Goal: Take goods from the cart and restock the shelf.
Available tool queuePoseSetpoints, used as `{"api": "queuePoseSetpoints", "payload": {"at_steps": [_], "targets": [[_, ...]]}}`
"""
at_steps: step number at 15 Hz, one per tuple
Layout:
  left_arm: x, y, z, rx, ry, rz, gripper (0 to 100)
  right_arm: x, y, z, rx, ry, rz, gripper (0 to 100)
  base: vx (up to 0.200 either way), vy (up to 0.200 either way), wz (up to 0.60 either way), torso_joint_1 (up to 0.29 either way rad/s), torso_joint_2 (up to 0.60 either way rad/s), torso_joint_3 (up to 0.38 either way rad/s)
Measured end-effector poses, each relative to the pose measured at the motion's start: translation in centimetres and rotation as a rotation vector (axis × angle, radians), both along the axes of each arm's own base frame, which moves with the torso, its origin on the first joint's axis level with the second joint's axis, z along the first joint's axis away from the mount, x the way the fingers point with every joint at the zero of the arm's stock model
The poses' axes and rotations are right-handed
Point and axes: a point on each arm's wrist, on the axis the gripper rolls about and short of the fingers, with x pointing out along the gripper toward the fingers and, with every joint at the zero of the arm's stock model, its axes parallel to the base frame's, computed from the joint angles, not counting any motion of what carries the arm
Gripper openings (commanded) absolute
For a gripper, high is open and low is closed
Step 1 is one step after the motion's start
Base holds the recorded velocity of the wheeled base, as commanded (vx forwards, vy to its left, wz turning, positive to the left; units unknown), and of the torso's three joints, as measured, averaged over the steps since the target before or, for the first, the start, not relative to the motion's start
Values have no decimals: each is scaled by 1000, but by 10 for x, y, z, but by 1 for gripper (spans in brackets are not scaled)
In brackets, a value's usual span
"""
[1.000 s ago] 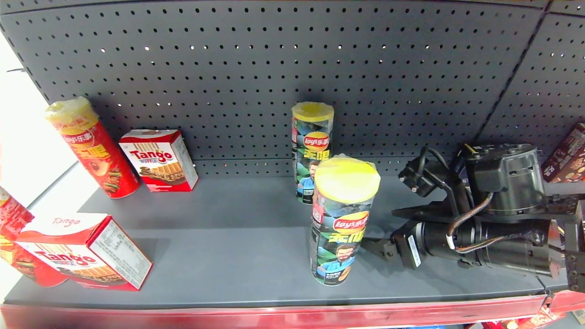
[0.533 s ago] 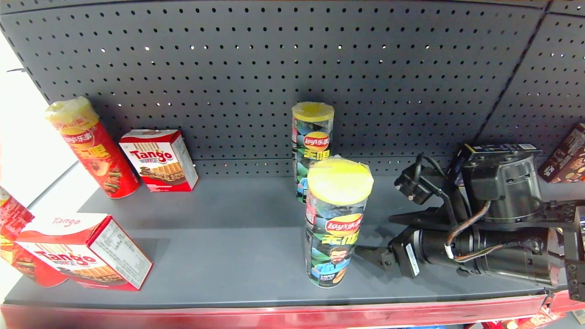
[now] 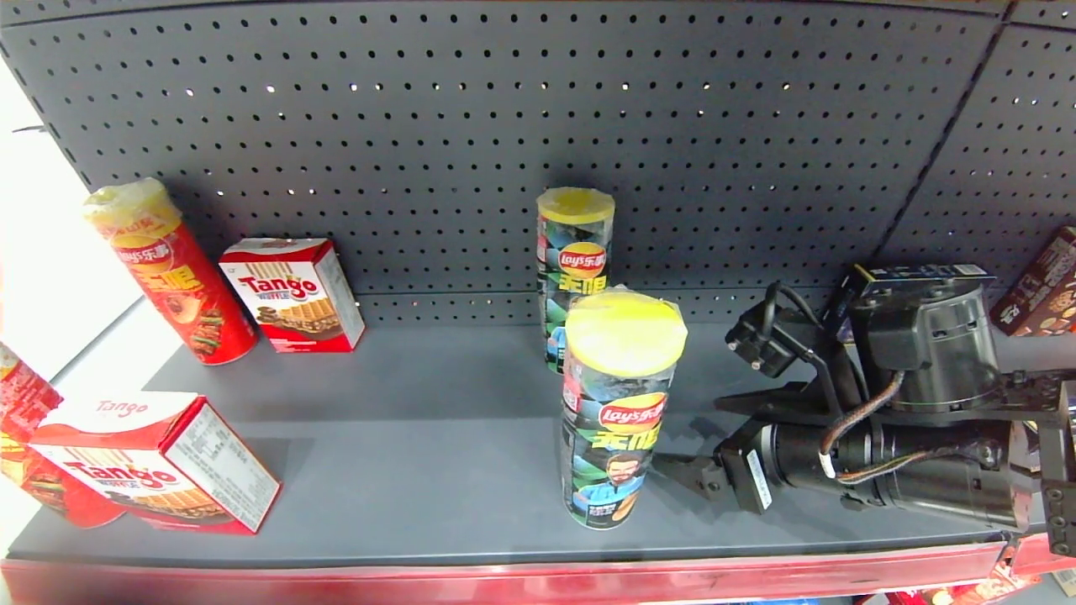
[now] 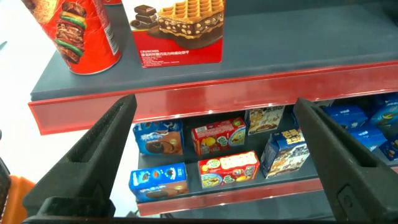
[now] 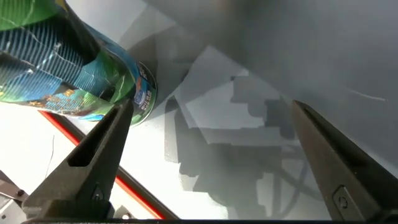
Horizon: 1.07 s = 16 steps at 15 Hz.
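Observation:
A green chips can with a yellow lid (image 3: pixel 618 412) stands upright near the front of the grey shelf (image 3: pixel 420 437). A second one (image 3: pixel 574 269) stands behind it by the pegboard. My right gripper (image 3: pixel 714 433) lies low over the shelf just right of the front can, open, its near fingertip close to the can's side. In the right wrist view the can (image 5: pixel 68 68) sits beside one finger of the right gripper (image 5: pixel 211 107), outside the gap. My left gripper (image 4: pixel 214 102) hangs open below and in front of the shelf's red front lip (image 4: pixel 249 87), with nothing between its fingers.
At the shelf's left stand a red chips can (image 3: pixel 168 269), a wafer box (image 3: pixel 294 294), another wafer box (image 3: pixel 160 462) at the front and a red can (image 3: pixel 25 420) at the edge. A dark box (image 3: pixel 1042 286) leans at far right. Small boxes (image 4: pixel 217 134) fill the lower shelf.
The front can has shifted a little left and now stands straighter. My right gripper moved slightly left with it, then held still.

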Motion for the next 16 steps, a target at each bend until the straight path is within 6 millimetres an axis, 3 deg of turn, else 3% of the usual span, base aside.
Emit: {"api": "queuePoseSetpoints", "payload": {"at_steps": [16], "targets": [[0, 0, 0, 0, 0, 0, 100, -2, 6, 3, 6, -8, 20, 100, 0, 0, 0, 0, 0, 0]]}}
